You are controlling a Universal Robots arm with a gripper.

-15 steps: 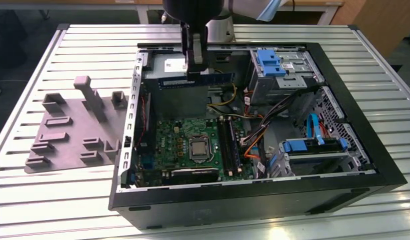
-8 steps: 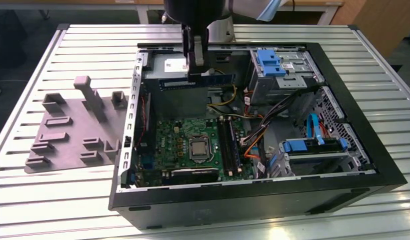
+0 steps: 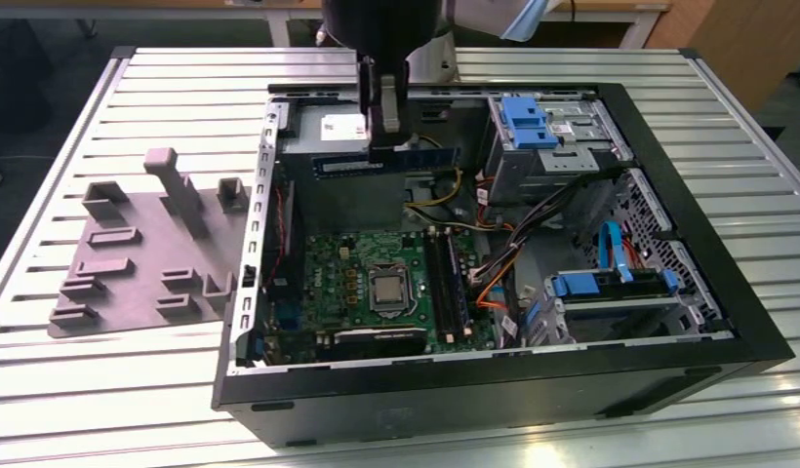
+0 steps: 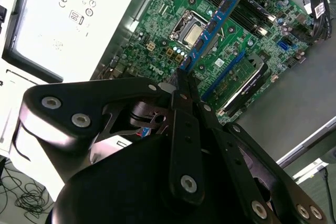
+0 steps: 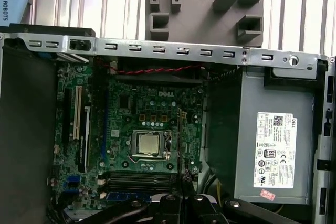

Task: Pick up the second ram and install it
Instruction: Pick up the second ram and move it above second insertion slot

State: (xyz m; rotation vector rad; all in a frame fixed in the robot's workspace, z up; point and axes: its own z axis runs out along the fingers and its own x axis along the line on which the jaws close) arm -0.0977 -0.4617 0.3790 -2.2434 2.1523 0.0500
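Pincer (image 4: 184, 78) clamping second ram (image 4: 213, 25), clear above motherboard (image 4: 152, 38)

On slatted metal table (image 3: 114, 390): open black computer case (image 3: 504, 375), lying flat. Inside, green motherboard (image 3: 341, 263) with silver processor socket (image 3: 389, 290), grey power supply (image 5: 247, 140) beside it, blue drive brackets (image 3: 524, 122). Just beside the case, at the exterior view's left, grey fixture (image 3: 127, 253) with upright holders.
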